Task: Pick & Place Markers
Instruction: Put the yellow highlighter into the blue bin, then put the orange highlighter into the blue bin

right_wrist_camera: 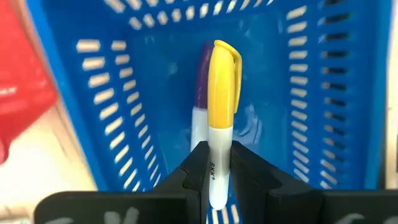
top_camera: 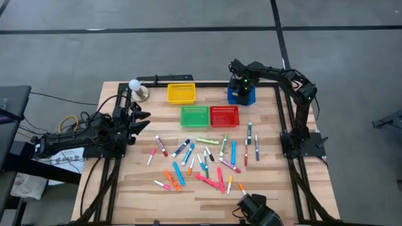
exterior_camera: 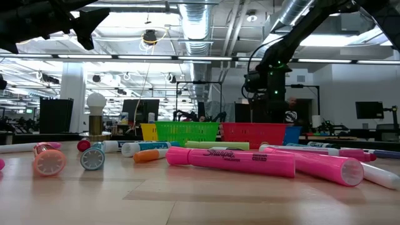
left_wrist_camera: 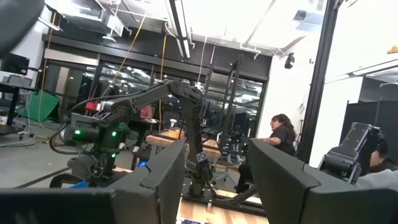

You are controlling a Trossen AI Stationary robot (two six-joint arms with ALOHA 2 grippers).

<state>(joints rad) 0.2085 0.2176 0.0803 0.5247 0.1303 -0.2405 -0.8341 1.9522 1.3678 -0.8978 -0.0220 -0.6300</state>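
Right gripper (right_wrist_camera: 217, 171), yellow-capped marker (right_wrist_camera: 221, 106) clamped, over blue basket (right_wrist_camera: 298, 93)

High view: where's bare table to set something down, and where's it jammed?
Bare wood: the strip along the near edge of the table, and the patch between the left gripper and the green basket. Crowded: the markers fill the middle, below the green and red baskets. The right gripper holds a yellow-capped marker over the blue basket.

Table (top_camera: 138, 201): light wooden slats. Toward its far edge stand a yellow basket (top_camera: 181, 93), green basket (top_camera: 195, 116), red basket (top_camera: 224, 116) and blue basket (top_camera: 240, 95); a white bulb (top_camera: 135, 86) sits near the far left corner. Markers (top_camera: 201, 160), many colours, lie scattered across the middle and near side.
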